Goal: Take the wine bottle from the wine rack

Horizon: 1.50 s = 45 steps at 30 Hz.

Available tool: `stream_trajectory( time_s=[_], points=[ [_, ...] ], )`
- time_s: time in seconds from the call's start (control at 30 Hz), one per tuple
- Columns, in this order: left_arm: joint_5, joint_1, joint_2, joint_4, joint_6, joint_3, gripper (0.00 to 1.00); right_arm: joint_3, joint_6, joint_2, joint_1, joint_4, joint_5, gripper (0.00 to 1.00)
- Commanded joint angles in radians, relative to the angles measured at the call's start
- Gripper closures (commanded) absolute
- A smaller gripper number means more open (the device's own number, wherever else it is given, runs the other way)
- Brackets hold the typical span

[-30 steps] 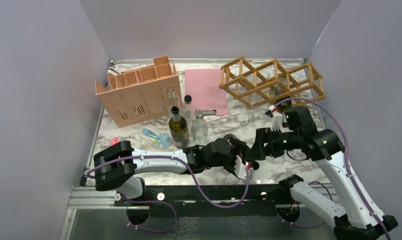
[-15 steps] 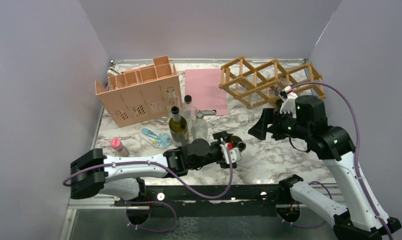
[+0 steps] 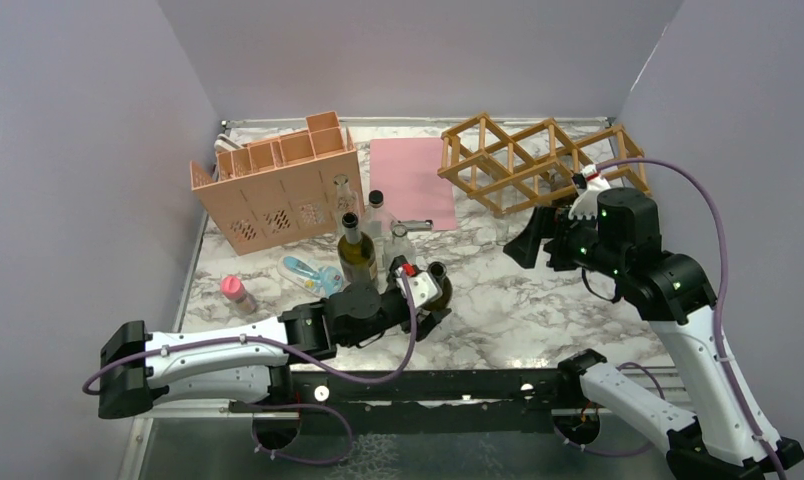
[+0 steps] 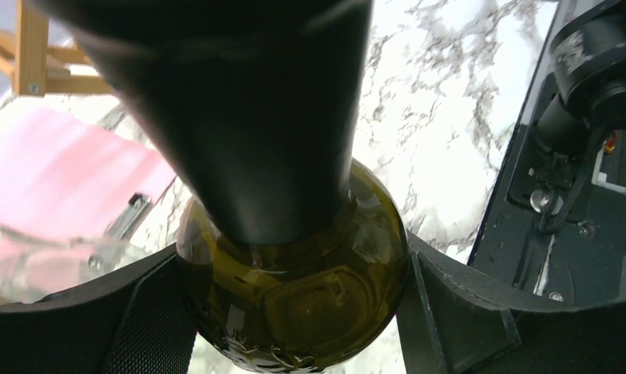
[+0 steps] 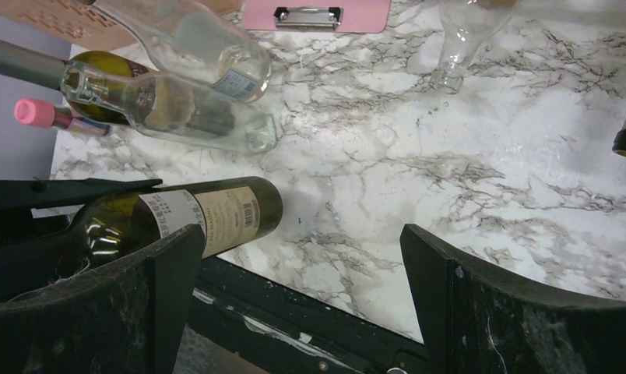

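Observation:
The wine rack (image 3: 538,160), a lattice of golden-brown sticks, stands at the back right; its sticks also show in the left wrist view (image 4: 26,54). My left gripper (image 3: 418,292) is shut on a dark olive wine bottle (image 3: 436,275) and holds it tilted over the marble table, left of the middle. The left wrist view shows the jaws clamped on the bottle's rounded glass (image 4: 294,312). The right wrist view shows its labelled body (image 5: 209,214). My right gripper (image 3: 530,242) is open and empty, in the air just in front of the rack (image 5: 302,296).
A salmon-pink perforated box (image 3: 278,190) stands at the back left and a pink clipboard (image 3: 410,180) beside it. One dark bottle (image 3: 356,255) and clear bottles (image 3: 383,225) stand just behind the left gripper. A pink-capped bottle (image 3: 236,290) and the neck of a clear bottle sticking out of the rack are nearby.
My left arm has drawn back to the left, carrying the wine bottle away from the right gripper. My right gripper has lifted and moved back toward the rack, open.

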Motion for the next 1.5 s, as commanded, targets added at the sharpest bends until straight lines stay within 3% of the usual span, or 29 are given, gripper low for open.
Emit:
stream_trajectory(
  time_s=[0.0,0.53,0.77,1.27,1.4,1.47],
  points=[
    [-0.106,0.004,-0.089,-0.004,-0.063,-0.029,0.61,0.005,0.017,0.003,0.002,0.066,0.005,0.0],
    [-0.349,0.156,-0.264,-0.162,-0.268,-0.112,0.59,-0.025,0.026,0.034,0.002,0.097,-0.022,0.0],
    [-0.265,0.266,-0.237,-0.154,-0.348,-0.131,0.55,-0.024,0.032,0.045,0.001,0.102,-0.031,0.0],
    [-0.161,0.271,-0.214,-0.149,-0.332,-0.133,0.51,-0.043,0.03,0.057,0.002,0.117,-0.039,0.0],
    [-0.152,0.271,-0.212,-0.145,-0.341,-0.136,0.46,-0.051,0.025,0.054,0.002,0.118,-0.037,0.0],
    [-0.152,0.271,-0.211,-0.153,-0.343,-0.134,0.37,-0.053,0.023,0.053,0.002,0.115,-0.037,0.0]
  ],
)
